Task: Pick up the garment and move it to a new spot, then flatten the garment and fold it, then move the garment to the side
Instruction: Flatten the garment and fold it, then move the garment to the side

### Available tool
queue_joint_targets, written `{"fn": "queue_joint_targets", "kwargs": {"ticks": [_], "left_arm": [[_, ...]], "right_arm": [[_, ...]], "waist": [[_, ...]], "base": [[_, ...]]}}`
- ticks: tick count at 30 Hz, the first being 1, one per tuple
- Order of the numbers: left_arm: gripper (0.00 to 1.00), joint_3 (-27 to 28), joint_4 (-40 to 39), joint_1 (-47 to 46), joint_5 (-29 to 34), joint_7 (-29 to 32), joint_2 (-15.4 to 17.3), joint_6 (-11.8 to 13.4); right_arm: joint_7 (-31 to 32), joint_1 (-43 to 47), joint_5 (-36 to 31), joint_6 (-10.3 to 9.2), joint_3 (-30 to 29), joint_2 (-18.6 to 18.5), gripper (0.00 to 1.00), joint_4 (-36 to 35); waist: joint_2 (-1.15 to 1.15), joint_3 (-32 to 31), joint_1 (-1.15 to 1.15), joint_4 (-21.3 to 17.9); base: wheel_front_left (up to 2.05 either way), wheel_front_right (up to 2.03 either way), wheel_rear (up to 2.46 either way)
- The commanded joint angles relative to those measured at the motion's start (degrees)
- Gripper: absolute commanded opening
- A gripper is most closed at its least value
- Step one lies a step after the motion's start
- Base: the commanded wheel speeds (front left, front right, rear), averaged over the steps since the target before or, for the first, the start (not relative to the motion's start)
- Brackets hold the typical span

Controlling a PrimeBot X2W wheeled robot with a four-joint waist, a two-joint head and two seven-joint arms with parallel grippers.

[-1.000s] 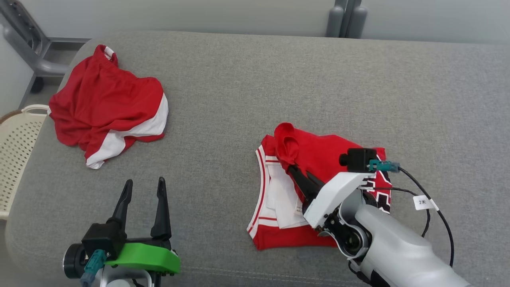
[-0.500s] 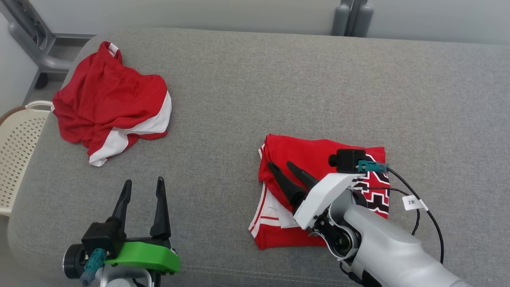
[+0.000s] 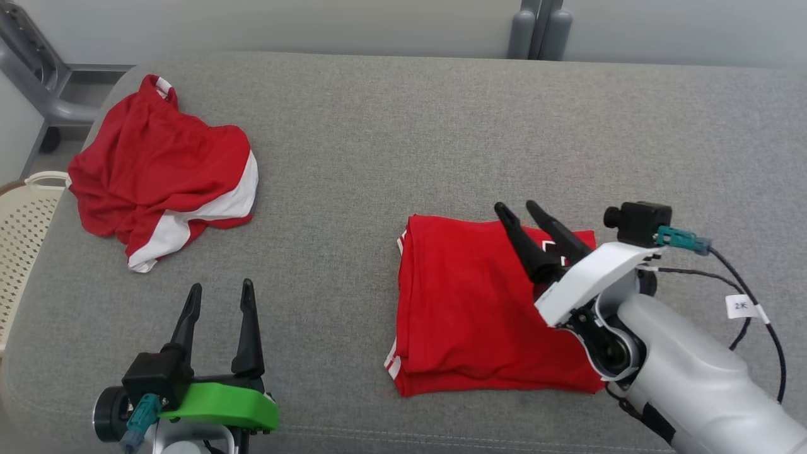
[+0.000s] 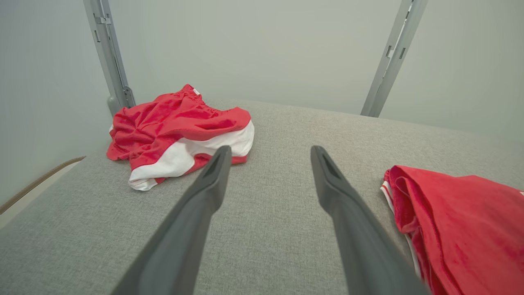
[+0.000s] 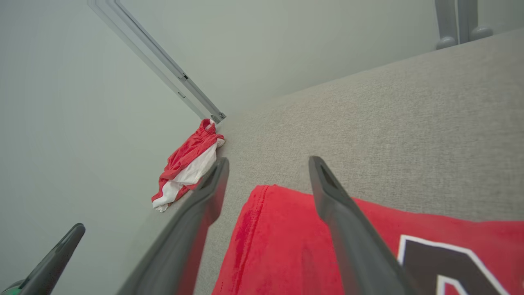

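Note:
The garment [image 3: 466,302] is red and lies folded into a flat rectangle on the grey cushion, right of centre. A black-and-white print peeks out at its far right corner. My right gripper [image 3: 514,206] hovers over that far edge, open, with nothing between its fingers. The right wrist view shows the same red fabric [image 5: 282,246] under and between the spread fingers of that gripper [image 5: 268,160]. My left gripper [image 3: 221,285] stands open and empty at the lower left, well clear of the garment. In the left wrist view the garment's folded edge [image 4: 462,221] lies to the right of the left gripper [image 4: 271,149].
A second, crumpled red-and-white garment [image 3: 161,167] lies at the cushion's far left corner. A cream perforated basket [image 3: 25,214] stands off the left edge. Grey metal posts [image 3: 536,28] rise behind the cushion [image 3: 441,126].
My right gripper has opened and let go of the red flap, which now lies flat over the white part. The gripper has pulled back toward the far right edge. The head camera shifted slightly.

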Motion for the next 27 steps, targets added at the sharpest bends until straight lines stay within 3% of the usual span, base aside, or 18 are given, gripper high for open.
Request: {"fn": "queue_joint_targets", "kwargs": {"ticks": [1, 13, 27], "left_arm": [[1.00, 0.3, -0.3, 0.3, 0.3, -0.1, 0.1, -0.2], [1.00, 1.0, -0.7, 1.3, 0.6, -0.1, 0.1, 0.1], [1.00, 1.2, -1.4, 0.6, 0.9, -0.1, 0.1, 0.4]], "right_arm": [[-0.2, 0.7, -0.8, 0.02, -0.6, -0.4, 1.00, -0.3], [0.3, 7.5, -10.2, 0.02, -10.6, -4.9, 1.00, 4.5], [5.9, 11.8, -12.9, 0.02, -13.2, -1.1, 1.00, 7.9]], "waist": [[0.00, 0.0, 0.00, -0.1], [0.00, -0.5, 0.00, -1.4], [0.00, 0.5, 0.00, -2.6]], "base": [[0.00, 0.00, 0.00], [0.00, 0.00, 0.00], [0.00, 0.00, 0.00]]}}
